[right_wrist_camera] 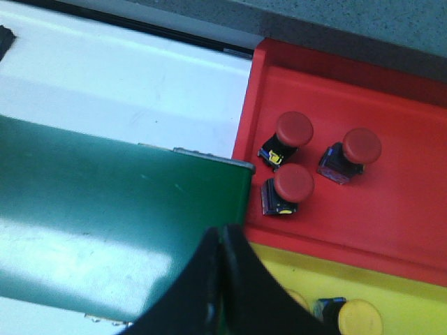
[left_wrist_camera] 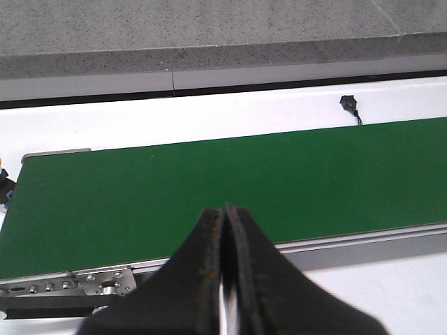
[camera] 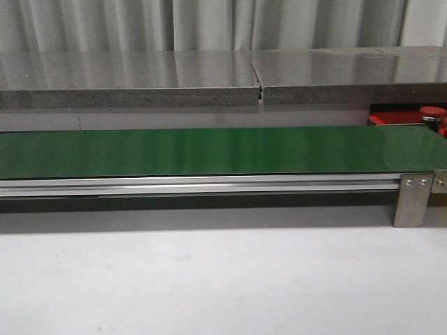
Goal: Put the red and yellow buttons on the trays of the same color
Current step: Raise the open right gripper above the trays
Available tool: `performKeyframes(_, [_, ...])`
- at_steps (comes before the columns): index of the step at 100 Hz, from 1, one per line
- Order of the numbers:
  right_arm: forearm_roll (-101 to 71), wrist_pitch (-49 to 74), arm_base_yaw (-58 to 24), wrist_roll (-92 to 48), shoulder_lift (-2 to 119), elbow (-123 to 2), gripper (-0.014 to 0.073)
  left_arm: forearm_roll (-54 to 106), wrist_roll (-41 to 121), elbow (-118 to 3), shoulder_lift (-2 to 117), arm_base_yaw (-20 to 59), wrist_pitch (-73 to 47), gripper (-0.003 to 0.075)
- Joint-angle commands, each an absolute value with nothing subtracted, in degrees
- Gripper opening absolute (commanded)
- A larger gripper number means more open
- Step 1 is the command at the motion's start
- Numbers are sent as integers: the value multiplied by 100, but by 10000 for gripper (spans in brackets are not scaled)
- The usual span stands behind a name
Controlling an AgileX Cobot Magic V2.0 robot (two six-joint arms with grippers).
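Note:
In the right wrist view a red tray (right_wrist_camera: 405,209) holds three red buttons (right_wrist_camera: 293,129) (right_wrist_camera: 362,144) (right_wrist_camera: 293,183), all standing upright. Beside it a yellow tray (right_wrist_camera: 412,289) holds a yellow button (right_wrist_camera: 360,317), and another yellow cap (right_wrist_camera: 298,299) peeks out from behind my finger. My right gripper (right_wrist_camera: 222,230) is shut and empty, over the belt's end near both trays. My left gripper (left_wrist_camera: 225,209) is shut and empty over the near edge of the green belt (left_wrist_camera: 209,181). The front view shows a corner of the red tray (camera: 380,118) and one red button (camera: 431,112); neither gripper appears there.
The long green belt (camera: 209,150) runs across on an aluminium frame (camera: 412,199), with a stone shelf (camera: 209,77) behind it. No buttons show on the belt. A small black sensor (left_wrist_camera: 348,102) sits on the white table behind the belt.

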State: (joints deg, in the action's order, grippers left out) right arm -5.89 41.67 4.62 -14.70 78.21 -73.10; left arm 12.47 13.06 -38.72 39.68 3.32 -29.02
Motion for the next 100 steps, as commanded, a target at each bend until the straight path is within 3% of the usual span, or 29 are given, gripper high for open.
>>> performKeyframes(1, [-571,3651,460,-1520,7114,-6967,-8,1302,1300,-4028,3965,362,-2477,-19])
performKeyframes(66, [-571,2771,460,-1524,3455,-4174,-8,1312,1300,-4028,3995,362,-2466,-19])
performKeyframes(100, [-571,2750,460,-1524,3085,-3913,-8,1196,733,-4295,4553,83,-2430,-20])
